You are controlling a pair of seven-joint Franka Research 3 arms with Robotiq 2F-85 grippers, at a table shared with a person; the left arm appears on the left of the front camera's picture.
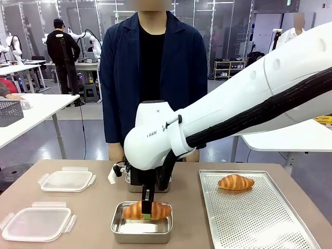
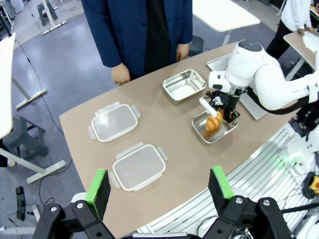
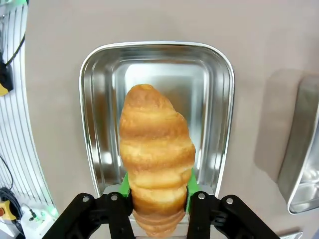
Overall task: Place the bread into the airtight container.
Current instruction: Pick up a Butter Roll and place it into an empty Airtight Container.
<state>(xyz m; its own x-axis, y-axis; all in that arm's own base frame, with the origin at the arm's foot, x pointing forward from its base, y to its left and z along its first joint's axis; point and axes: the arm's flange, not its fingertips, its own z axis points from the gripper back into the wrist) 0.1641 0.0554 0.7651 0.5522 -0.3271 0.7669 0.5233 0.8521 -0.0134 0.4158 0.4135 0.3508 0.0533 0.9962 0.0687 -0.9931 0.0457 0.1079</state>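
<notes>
Right tool (image 3: 157, 193) was clamped on a croissant (image 3: 155, 149): green pads pressed into both sides near its middle, jaws only as wide as the pastry. The rest of it stuck out past the fingers. The croissant hung over the open steel container (image 1: 141, 232) at lower centre of the front view, about at rim height and towards the far end of the pan. I couldn't tell if it touched the pan floor. The wrist view showed it lined up along the pan's long axis, roughly centred.

Left tool (image 2: 158, 184) was wide open and empty, high above the bench (image 2: 164, 129), looking down on the whole layout.

A second steel container (image 2: 184, 84) sat empty just beyond the first, towards the person (image 1: 153, 67) standing at the far edge. Two clear clip lids (image 1: 67, 180) (image 1: 36, 224) lay flat at lower left of the front view, apart from both pans. A perforated tray (image 1: 259, 218) sat at lower right, with a second croissant (image 1: 236, 182) near its far edge.
</notes>
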